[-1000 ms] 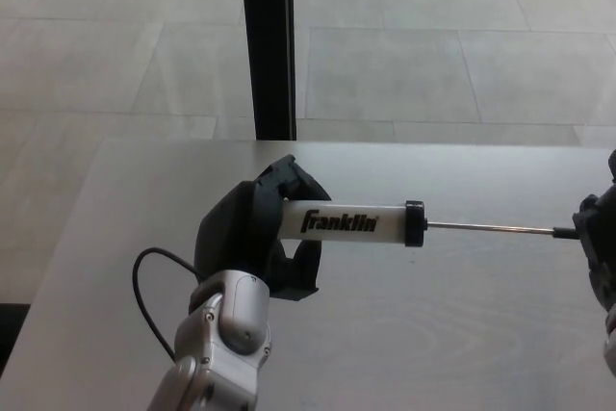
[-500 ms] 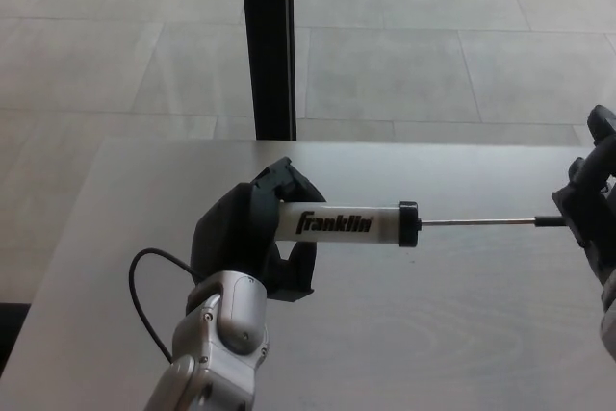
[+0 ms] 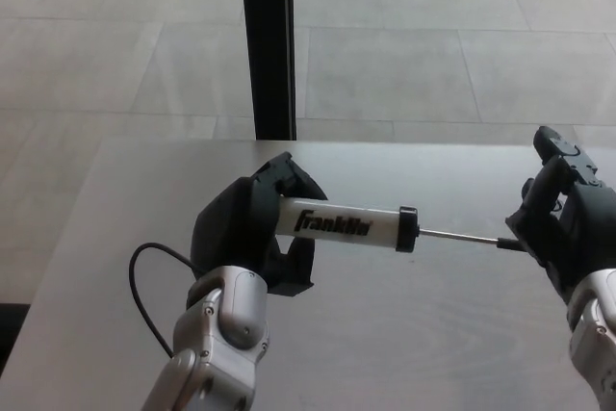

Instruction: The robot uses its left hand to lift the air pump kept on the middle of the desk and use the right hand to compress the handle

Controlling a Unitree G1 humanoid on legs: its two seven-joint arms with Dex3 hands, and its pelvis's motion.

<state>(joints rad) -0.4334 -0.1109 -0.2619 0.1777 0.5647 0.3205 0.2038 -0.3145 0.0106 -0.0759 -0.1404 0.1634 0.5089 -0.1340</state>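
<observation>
**Pump's up off the desk, working on the handle push now**

So my left hand [image 3: 252, 238] is wrapped around the back end of the air pump [image 3: 339, 224], fingers closed on the white barrel, holding it up above the desk [image 3: 423, 334] roughly in the middle, lying nearly level with the rod end tipped a touch down toward my right. You can read the black lettering on the barrel just past my fingers, so the grip is well back from the black cap.

Out of that cap comes the thin metal rod [image 3: 460, 235], a fair length of it exposed, so the pump isn't fully compressed yet. Its far end meets my right hand [image 3: 563, 228] at the handle [image 3: 508, 244]. Honestly I can't tell from here whether that hand is closed around the handle or just pressing on it; only a small dark tip shows.

My read: lifting is done, compressing is in progress. Next move needs the right hand to push straight along the rod toward the barrel while the left stays firm. Push off-axis and I'd guess that skinny rod binds or the barrel twists in my grip.

There's also a black cable [image 3: 144, 286] looping beside my left wrist, clear of everything.
</observation>
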